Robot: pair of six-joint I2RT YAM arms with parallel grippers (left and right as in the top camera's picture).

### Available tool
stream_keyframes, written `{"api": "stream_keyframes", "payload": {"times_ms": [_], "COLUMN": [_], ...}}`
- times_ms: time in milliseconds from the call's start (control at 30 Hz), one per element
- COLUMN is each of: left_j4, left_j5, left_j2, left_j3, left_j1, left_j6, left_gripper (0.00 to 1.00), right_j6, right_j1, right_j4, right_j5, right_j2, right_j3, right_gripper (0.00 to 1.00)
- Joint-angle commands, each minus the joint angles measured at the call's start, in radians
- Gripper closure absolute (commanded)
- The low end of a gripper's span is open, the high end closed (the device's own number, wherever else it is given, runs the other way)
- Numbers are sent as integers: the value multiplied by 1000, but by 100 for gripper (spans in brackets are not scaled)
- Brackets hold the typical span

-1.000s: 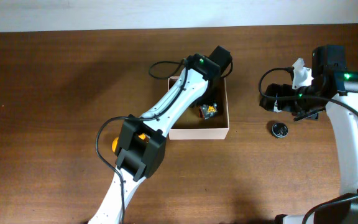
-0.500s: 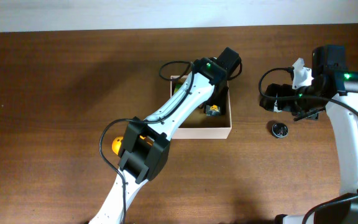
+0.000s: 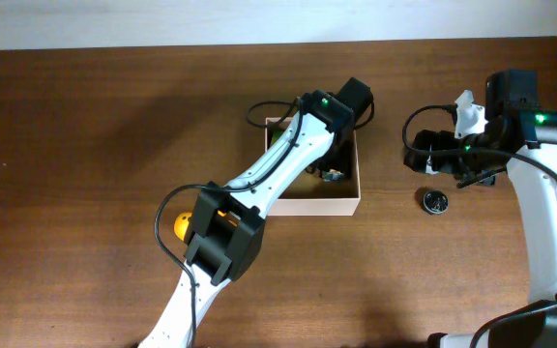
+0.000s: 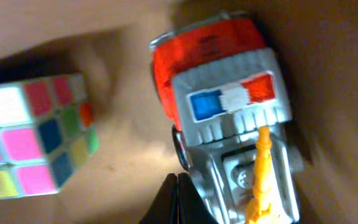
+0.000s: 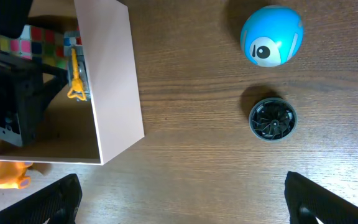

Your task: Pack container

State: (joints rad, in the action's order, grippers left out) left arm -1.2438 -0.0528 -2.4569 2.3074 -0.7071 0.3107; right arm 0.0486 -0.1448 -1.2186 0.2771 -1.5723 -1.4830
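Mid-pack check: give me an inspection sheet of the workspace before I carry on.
Surface: brown wooden table, no spills seen.
Job's things: container open-topped, holding a colour cube and a red and grey toy truck.
Clutter: blue ball and black disc on the table outside the container; orange toy by its corner, also outside.
Grippers: left gripper inside the container, fingers together, apparently empty; right gripper open, empty, above the table.
Cables: black cables loop along both arms; no snag seen.
Surroundings: pale wall behind the table.

Dark wood table (image 3: pixel 85 145); pale wall strip (image 3: pixel 162 19) behind.
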Motion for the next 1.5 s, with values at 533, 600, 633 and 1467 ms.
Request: {"api": "stream_keyframes", "payload": {"times_ms": [533, 600, 633, 1467], "left_j4": [53, 73, 83, 63], "left_j5": [-126, -129, -129, -198], "left_j2": [28, 28, 28, 26], "left_j3": [-9, -9, -9, -16], "left_j1": [48, 51, 51, 99], "left_j6": [-41, -61, -74, -78], "left_gripper": [91, 91, 91, 91], "right_j6": [-7, -7, -7, -8], "right_j1": [-8, -8, -8, -8], "right_j4": [3, 3, 3, 3], "right_j5": [-21, -21, -21, -21], "right_j2": [-2, -2, -2, -2], "right_j3": [-8, -8, -8, -8], "right_gripper": [1, 1, 1, 1]}}
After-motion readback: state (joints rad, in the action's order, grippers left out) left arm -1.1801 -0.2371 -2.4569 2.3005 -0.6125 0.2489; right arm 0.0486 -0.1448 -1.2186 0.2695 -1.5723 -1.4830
